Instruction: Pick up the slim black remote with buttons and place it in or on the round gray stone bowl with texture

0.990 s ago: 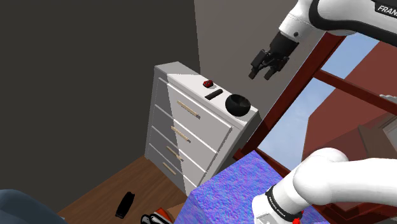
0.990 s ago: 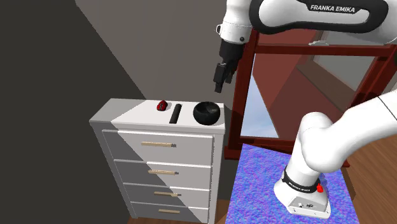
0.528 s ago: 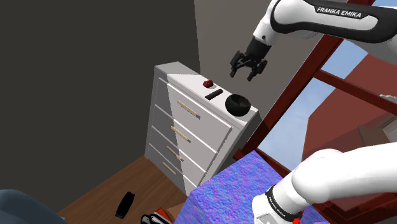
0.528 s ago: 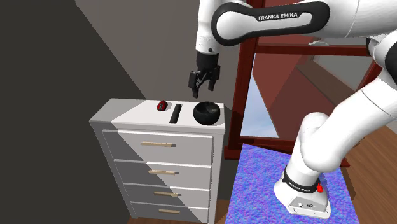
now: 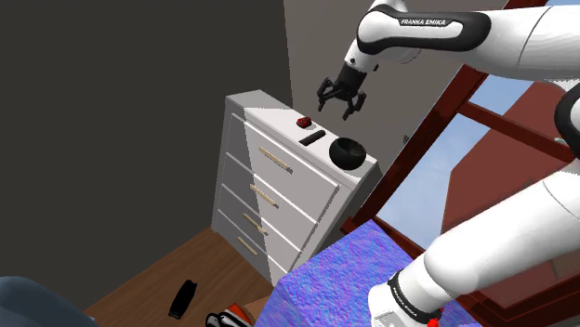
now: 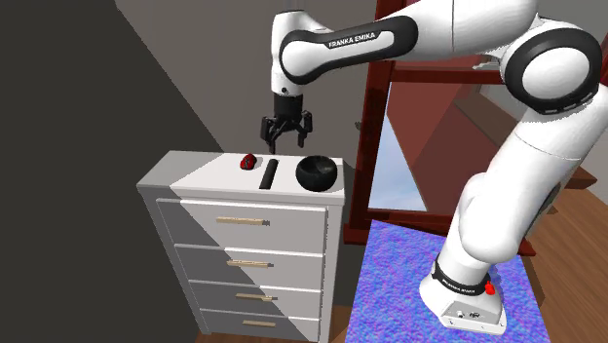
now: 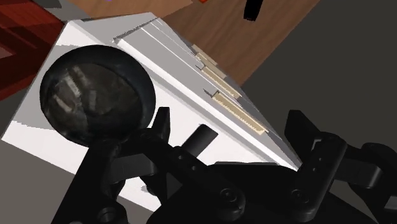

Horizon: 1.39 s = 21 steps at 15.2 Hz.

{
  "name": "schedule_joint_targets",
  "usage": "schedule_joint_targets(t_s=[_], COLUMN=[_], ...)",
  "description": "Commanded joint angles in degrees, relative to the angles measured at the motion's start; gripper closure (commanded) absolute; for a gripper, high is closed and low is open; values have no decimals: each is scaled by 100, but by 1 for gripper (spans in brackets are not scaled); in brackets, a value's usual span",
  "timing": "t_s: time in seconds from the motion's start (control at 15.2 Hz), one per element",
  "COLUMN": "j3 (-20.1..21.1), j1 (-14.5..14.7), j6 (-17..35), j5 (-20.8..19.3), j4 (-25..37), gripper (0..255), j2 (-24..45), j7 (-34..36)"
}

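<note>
A: Setting: a white chest of drawers (image 6: 244, 234) against a dark grey wall. There is a wooden floor (image 5: 158, 274) below and a red-brown frame (image 6: 373, 146) just beside it. What do we log on top?

B: Three items in a row. We note a small red object (image 6: 249, 162) at the second exterior view's left. The slim black remote (image 6: 269, 173) lies flat in the middle, and the round dark bowl (image 6: 317, 172) is at the right. The remote is near the bowl but apart from it.

A: And the gripper (image 6: 285, 134)?

B: It hangs above the top, over the remote's far end, pointing down, touching nothing. Its fingers (image 7: 162, 127) are spread wide and hold nothing. In the wrist view we see the bowl's glossy hollow beside one finger, with the drawer fronts beyond.

A: Elsewhere?

B: A black object (image 5: 184, 297) lies on the floor. The stand (image 6: 468, 307) rests on a blue-purple patterned surface (image 6: 399, 283).
</note>
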Motion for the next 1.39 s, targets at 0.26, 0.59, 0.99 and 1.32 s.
schedule_joint_targets(t_s=[0.26, 0.59, 0.99, 1.32], j3=[-145, -308, -492, -591], j1=[-172, -337, -592, -807], j6=[196, 236, 176, 82], j5=[197, 427, 768, 1012], j4=[844, 1644, 2687, 3435], gripper=[0, 0, 0, 0], j2=[1269, 2304, 3526, 4338], j7=[699, 1192, 1748, 2124])
